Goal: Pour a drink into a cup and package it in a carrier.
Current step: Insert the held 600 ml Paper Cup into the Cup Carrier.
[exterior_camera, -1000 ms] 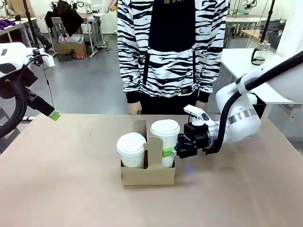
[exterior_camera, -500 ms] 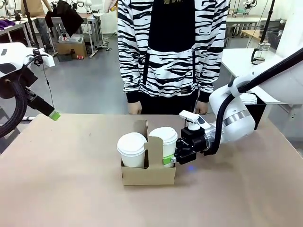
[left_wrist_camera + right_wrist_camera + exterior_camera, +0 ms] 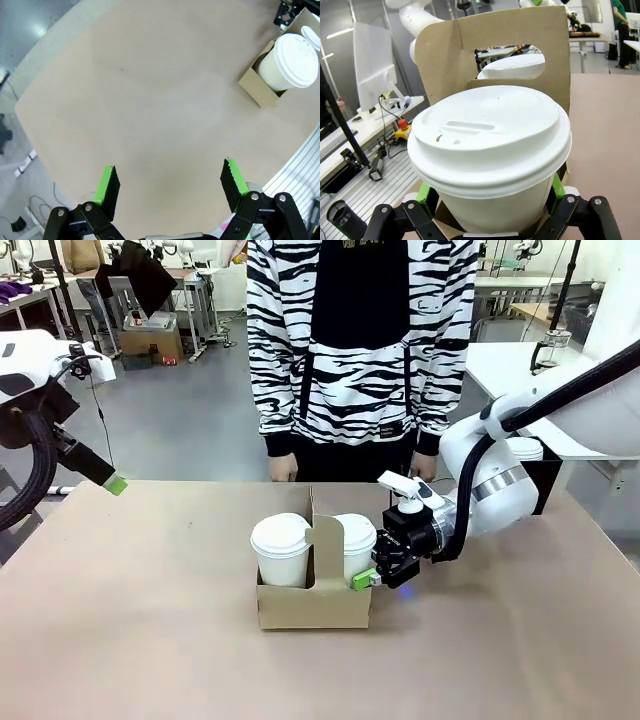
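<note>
A brown cardboard carrier with an upright handle tab stands mid-table. Two white lidded cups sit in it, one in the left slot and one in the right slot. My right gripper reaches in from the right and straddles the right cup, jaws open, green pads close beside its wall. The carrier's handle rises between the cups. My left gripper hangs open and holds nothing, high over the table's left edge. The drink is hidden under the lids.
A person in a striped top stands at the far edge, hands low by the table. A white side table at the back right bears a glass carafe. Bare brown tabletop lies left of and in front of the carrier.
The right gripper came down and brought the right cup from above the carrier into its right slot. The left arm stayed still.
</note>
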You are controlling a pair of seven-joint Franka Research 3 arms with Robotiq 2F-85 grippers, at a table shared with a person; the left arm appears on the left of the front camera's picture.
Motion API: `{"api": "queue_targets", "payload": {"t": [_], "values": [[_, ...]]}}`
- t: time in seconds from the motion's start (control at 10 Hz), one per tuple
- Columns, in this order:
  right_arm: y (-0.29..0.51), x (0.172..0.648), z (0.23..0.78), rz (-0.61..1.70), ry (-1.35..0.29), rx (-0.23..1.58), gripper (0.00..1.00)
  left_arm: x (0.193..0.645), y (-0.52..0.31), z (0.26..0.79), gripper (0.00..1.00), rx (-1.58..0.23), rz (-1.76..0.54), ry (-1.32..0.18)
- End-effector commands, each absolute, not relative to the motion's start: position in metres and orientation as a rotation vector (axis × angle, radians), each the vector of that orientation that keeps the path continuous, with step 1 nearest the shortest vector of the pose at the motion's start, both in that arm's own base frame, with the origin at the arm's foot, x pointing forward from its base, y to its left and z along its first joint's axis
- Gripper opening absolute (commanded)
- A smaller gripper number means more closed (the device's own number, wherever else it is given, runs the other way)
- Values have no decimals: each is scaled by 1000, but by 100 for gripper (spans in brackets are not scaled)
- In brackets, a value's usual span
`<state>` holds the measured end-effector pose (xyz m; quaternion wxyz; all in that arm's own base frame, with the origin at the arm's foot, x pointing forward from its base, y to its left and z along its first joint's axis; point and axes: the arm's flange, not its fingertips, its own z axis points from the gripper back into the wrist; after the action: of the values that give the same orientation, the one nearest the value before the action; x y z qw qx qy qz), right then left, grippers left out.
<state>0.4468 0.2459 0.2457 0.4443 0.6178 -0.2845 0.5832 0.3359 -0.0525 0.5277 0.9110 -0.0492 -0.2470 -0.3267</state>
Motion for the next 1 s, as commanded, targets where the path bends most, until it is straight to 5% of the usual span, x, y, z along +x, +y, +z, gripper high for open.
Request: {"api": "queue_targets", "payload": {"t": [0.0, 0.6, 0.9], "values": [[233, 446, 248, 1508, -703, 1444, 100, 335, -52, 529, 100, -97, -671, -513], [186, 445, 297, 1462, -796, 1306, 100, 335, -52, 529, 100, -97, -671, -513], [127, 427, 374, 1265, -812, 1042, 100, 335, -52, 529, 100, -97, -671, -513]]}}
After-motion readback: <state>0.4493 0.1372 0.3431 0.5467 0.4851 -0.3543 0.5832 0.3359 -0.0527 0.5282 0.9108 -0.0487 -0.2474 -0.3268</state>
